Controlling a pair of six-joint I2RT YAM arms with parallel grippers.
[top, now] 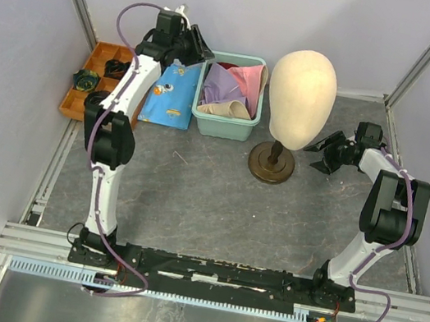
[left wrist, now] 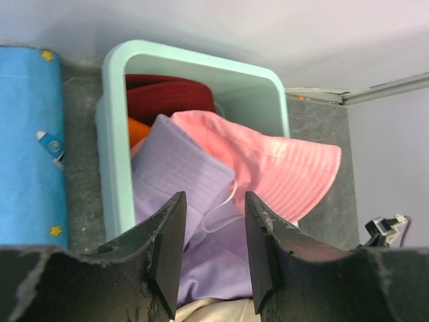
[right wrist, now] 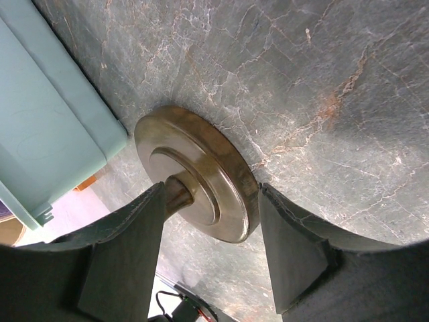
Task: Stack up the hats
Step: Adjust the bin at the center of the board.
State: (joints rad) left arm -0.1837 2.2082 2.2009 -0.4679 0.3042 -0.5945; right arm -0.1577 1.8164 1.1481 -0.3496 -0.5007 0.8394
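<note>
Teal plastic bin point(top: 223, 127), one, at 12 o'clock on the bench point(top: 206, 210). It holds five hats in a loose heap:
- one lavender hat point(left wrist: 175, 168), uppermost
- one pink hat point(left wrist: 281, 168), draped over the 3 o'clock rim
- one dark red hat point(left wrist: 167, 97), against the far wall
- one orange hat point(left wrist: 137, 129), only a sliver showing
- one cream-beige hat point(top: 228, 111), at the near wall

Left fingers point(left wrist: 167, 235): apart and empty, hovering above the lavender hat.

Right fingers point(right wrist: 127, 248): apart and empty, beside the stand point(right wrist: 194, 178) of one mannequin head point(top: 302, 89), at 3 o'clock from the bin.

Blue cloth point(top: 170, 95), one, at 9 o'clock from the bin.
</note>
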